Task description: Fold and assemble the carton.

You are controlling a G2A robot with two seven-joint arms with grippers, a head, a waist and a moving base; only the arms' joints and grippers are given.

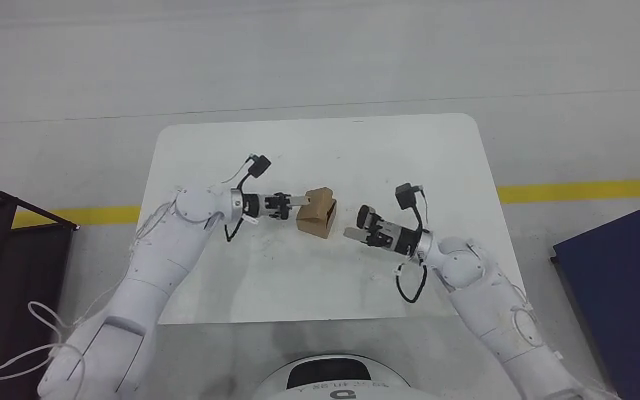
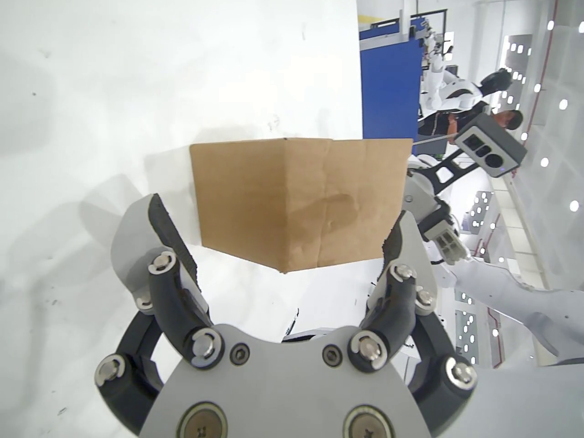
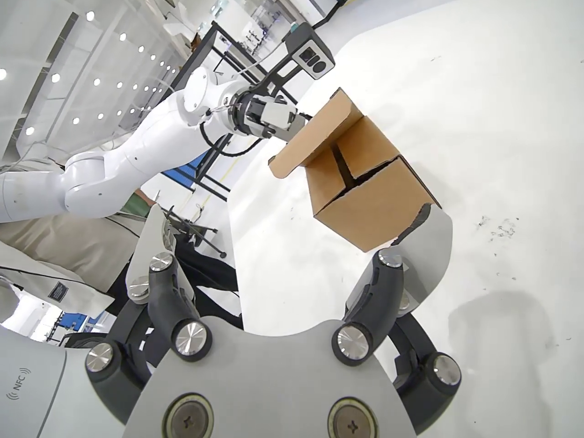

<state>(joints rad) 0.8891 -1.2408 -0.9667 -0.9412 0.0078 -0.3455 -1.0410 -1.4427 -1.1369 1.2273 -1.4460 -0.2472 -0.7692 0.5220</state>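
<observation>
A small brown carton (image 1: 318, 212) stands in the middle of the white table, between my two grippers. In the left wrist view the carton (image 2: 301, 202) shows a plain side wall and the raised lid flap meeting at a fold. My left gripper (image 2: 278, 211) is open just short of that fold, its fingers spread about as wide as the carton. In the right wrist view the carton (image 3: 360, 184) shows a face of folded flaps with dark seams and one flap sticking out. My right gripper (image 3: 292, 225) is open, a short way off. From above, the left gripper (image 1: 287, 207) nearly touches the carton; the right gripper (image 1: 352, 232) stands apart.
The table (image 1: 420, 150) has bare room on every side of the carton. A dark rack (image 1: 20, 250) stands on the floor past the table's left edge, and a blue panel (image 1: 610, 290) past its right edge.
</observation>
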